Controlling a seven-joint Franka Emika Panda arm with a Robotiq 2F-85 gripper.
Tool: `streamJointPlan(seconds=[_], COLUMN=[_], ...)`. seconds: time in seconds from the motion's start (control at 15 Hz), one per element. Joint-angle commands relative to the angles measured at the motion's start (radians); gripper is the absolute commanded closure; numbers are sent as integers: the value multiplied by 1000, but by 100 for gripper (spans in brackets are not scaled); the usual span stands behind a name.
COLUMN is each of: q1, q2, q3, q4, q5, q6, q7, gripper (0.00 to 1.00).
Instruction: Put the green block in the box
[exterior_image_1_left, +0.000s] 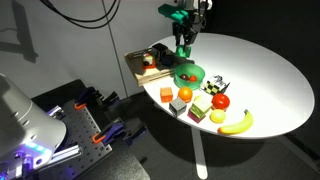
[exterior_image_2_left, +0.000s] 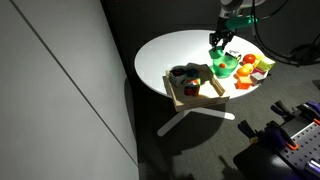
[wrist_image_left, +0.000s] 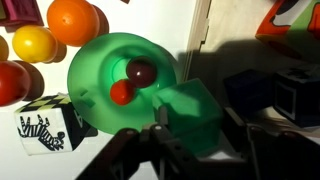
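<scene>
Wrist view puts the green block (wrist_image_left: 190, 112) right between the tips of my pincer (wrist_image_left: 200, 138), close to the lens and over the rim of the green bowl (wrist_image_left: 100, 60). From that I judge my pincer is clamped on the block and holding it clear of the desk (wrist_image_left: 150, 15). This is the carry step: the pick is done, the drop is not. The box (wrist_image_left: 265, 95) lies just beside the bowl with dark things already in it. The next move calls for a short sideways travel until the block hangs over a free patch of the box floor, then a lowering and a release. Both exterior views show what the wrist cannot: that I hang well above the bowl, and the whole outline of the wooden box. The wrist shows a red ball and a dark maroon one inside the bowl and a zebra-striped cube (wrist_image_left: 45, 128) beside it.
</scene>
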Motion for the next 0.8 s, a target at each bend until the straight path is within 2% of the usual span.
streamJointPlan(seconds=[0.0, 0.53, 0.73], q1=[29, 121, 127], q2=[-11, -22, -34], q3=[4, 4, 29], q4=[-19, -69, -102], q5=[-22, -128, -115], q6=[17, 26, 37], q7=[10, 38, 8], gripper=[68, 68, 68])
